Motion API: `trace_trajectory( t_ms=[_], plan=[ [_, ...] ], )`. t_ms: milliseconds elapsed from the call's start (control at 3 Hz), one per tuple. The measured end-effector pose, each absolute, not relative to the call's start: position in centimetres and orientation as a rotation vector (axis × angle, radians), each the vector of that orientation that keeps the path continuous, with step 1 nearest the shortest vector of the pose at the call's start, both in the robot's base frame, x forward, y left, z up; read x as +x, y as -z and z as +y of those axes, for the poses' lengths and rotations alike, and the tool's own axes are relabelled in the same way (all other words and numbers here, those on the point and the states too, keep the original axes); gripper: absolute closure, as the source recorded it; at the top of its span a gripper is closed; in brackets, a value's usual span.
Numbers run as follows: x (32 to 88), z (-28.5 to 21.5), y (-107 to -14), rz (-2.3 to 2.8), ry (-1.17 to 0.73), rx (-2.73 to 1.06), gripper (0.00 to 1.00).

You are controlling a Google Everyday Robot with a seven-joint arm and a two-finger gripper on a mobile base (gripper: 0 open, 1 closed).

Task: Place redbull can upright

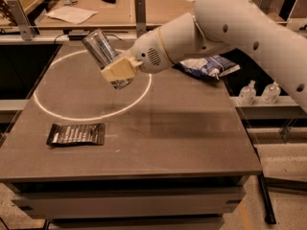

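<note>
The redbull can (101,52) is a slim silver can held tilted in the air above the back left part of the table (168,143), its top end pointing up and to the left. My gripper (117,71) is shut on the can's lower half, with cream-coloured fingers (116,69) clasping it. The white arm (230,28) reaches in from the upper right. The can's lower end hangs a little above the table surface, inside a ring of light.
A flat black packet (76,134) lies at the front left of the table. A blue-white snack bag (207,67) lies at the back right, partly behind the arm. Two small bottles (259,93) stand on a shelf to the right. A desk with papers stands behind.
</note>
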State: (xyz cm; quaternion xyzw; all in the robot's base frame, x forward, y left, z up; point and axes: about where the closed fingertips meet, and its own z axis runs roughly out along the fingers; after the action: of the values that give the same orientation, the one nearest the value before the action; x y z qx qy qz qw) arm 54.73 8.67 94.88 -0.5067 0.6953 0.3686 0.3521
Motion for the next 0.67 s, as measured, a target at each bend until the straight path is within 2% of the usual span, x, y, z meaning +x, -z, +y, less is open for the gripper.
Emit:
trace_trajectory(
  t_ms=[333,667],
  plan=[
    [54.11,7.78,-95.16,1.682,-1.101,-1.256,1.0],
    [54.11,7.79,-95.16,1.682,-1.101,-1.256,1.0]
  ],
)
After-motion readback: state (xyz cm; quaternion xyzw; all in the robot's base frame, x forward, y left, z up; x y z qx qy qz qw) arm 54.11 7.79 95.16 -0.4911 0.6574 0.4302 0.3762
